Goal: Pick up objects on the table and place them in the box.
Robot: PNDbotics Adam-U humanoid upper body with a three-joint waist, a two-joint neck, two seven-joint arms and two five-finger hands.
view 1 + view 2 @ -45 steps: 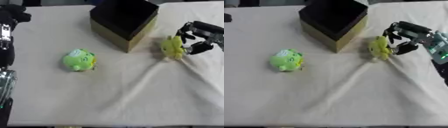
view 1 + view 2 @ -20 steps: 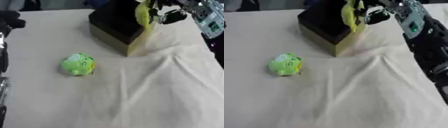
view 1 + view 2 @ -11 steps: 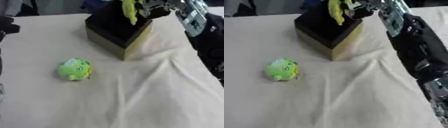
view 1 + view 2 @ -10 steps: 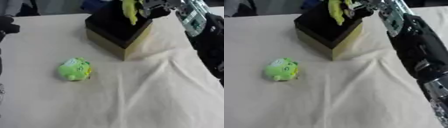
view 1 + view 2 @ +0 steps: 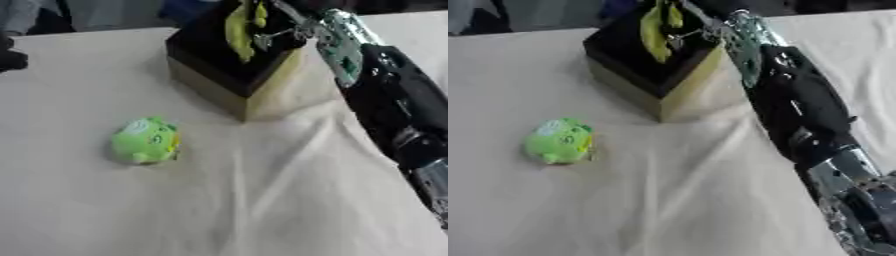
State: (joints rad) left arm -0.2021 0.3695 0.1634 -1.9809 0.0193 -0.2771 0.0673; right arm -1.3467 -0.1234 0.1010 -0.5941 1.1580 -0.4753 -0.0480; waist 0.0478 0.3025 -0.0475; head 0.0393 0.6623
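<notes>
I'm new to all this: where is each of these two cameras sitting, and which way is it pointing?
Left eye view: sits in the robot's head, looking down at the cloth-covered table; the right arm reaches in from the right, its right hand holding a yellow-green toy over the black box.
Right eye view: the head's other eye, same downward look, showing more of that arm.
Both share the box, the toy and the round green toy on the cloth.
</notes>
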